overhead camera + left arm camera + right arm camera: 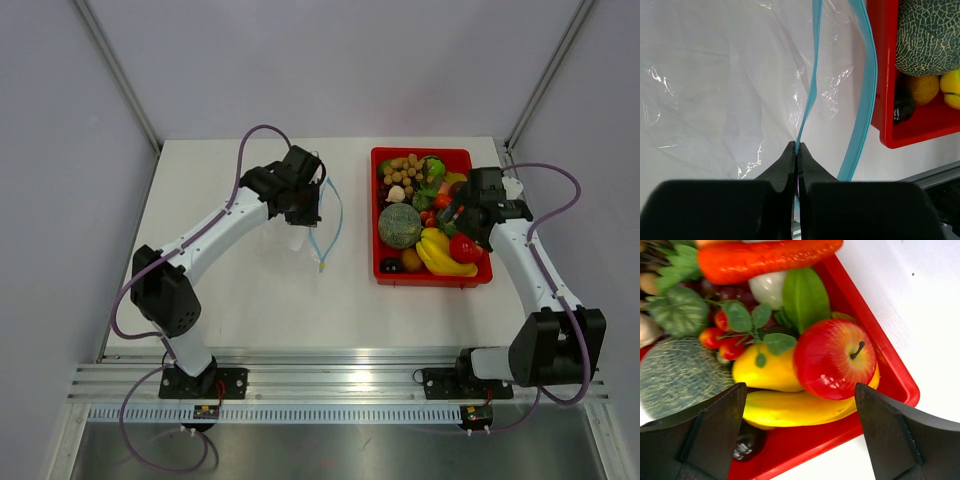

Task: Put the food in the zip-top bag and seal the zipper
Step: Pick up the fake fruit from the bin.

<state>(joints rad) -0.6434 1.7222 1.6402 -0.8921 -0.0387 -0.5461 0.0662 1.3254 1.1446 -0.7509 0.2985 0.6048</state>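
The clear zip-top bag [315,225] is held up over the white table left of the red tray [478,160], its teal zipper [810,90] spread open. My left gripper [797,147] is shut on one zipper strip; the other strip [867,95] curves apart beside it. In the top view the left gripper [305,205] sits at the bag's mouth. The food fills the tray: green melon [399,226], yellow bananas [800,407], red apple [835,357], carrot [765,257], leafy greens [802,297], brown nuts [402,170]. My right gripper [800,425] is open above the apple and bananas, and shows over the tray in the top view [462,222].
The red tray's near corner [900,390] meets bare table on the right. Small red tomatoes [722,342] and a dark fruit [747,445] lie in the tray. Grey walls enclose the table; a metal rail [330,375] runs along the near edge.
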